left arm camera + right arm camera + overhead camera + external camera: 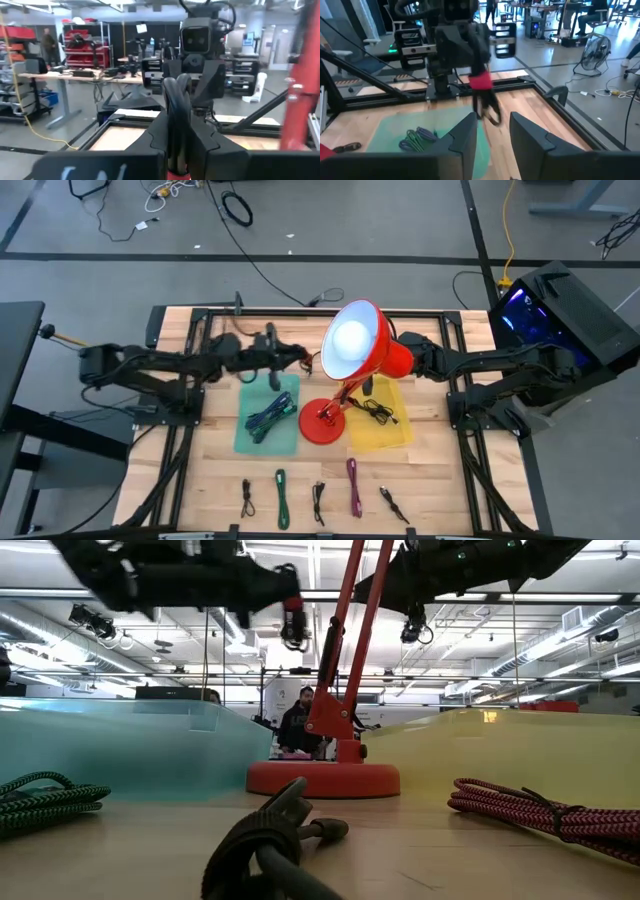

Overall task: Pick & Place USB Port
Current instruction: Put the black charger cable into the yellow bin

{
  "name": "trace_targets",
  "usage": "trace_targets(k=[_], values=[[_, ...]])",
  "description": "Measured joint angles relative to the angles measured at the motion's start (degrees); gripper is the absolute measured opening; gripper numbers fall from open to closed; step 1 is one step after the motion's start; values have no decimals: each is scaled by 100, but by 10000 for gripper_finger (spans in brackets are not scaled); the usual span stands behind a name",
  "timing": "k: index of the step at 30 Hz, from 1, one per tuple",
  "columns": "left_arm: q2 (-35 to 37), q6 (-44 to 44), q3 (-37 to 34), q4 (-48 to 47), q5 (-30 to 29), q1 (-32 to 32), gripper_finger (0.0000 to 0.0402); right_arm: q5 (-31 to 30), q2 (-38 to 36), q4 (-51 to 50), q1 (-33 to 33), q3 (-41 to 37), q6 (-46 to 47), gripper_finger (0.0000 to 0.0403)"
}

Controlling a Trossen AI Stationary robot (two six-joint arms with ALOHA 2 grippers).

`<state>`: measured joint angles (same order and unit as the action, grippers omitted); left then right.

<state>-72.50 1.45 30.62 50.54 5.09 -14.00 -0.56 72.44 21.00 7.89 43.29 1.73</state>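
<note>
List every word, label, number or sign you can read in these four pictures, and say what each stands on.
No text can be read in any view.
Pale marks on the dark housing of the left end effector's camera mount: blurred, unreadable.
Lit panel on the black box beside the table: glowing colours only, no characters legible.
Red shelving and signs in the room behind: too small and blurred.

We see a black USB cable [490, 111] hanging in the air from the left gripper [272, 365], above the far edge of the green mat [268, 442], its red-tipped end pinched. A bundled blue-green cable [270, 418] lies on the green mat, a black one [378, 412] on the yellow mat [385, 435]. Five more cables line the near edge: black [247, 498], green [281, 496], black [318, 500], magenta [353, 486], black [392, 502].
</note>
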Motion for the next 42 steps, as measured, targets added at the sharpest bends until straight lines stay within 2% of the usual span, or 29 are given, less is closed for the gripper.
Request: trace_targets(k=[7, 11, 15, 22, 24, 27, 32, 38, 42], values=[[-1264, -192, 1342, -4, 693, -21, 34, 2, 44, -82, 112, 0, -72, 119], [-1658, -186, 1853, 8, 1013, -47, 34, -3, 42, -282, 209, 0, -133, 119], [-1887, -197, 2130, -34, 1068, -46, 34, 73, 41, -367, 291, 0, -115, 119], [-2146, -210, 2401, 40, 1180, -44, 34, -10, 39, -300, 307, -8, -285, 113], [-2216, -209, 2476, 51, 1215, -35, 34, 0, 42, -305, 324, -9, -266, 91], [-2273, -160, 2499, 32, 1217, -37, 34, 8, 44, -411, 339, -8, -291, 31], [-2282, -13, 2500, -43, 1166, -53, 38, -35, 44, -548, 368, -7, -287, 30], [-2287, 260, 2501, -123, 1073, -198, 84, -247, 4, -1003, 575, 9, -251, 30], [-2279, 391, 2510, -257, 1139, -320, 98, -328, -95, -1374, 672, 0, -219, 30]])
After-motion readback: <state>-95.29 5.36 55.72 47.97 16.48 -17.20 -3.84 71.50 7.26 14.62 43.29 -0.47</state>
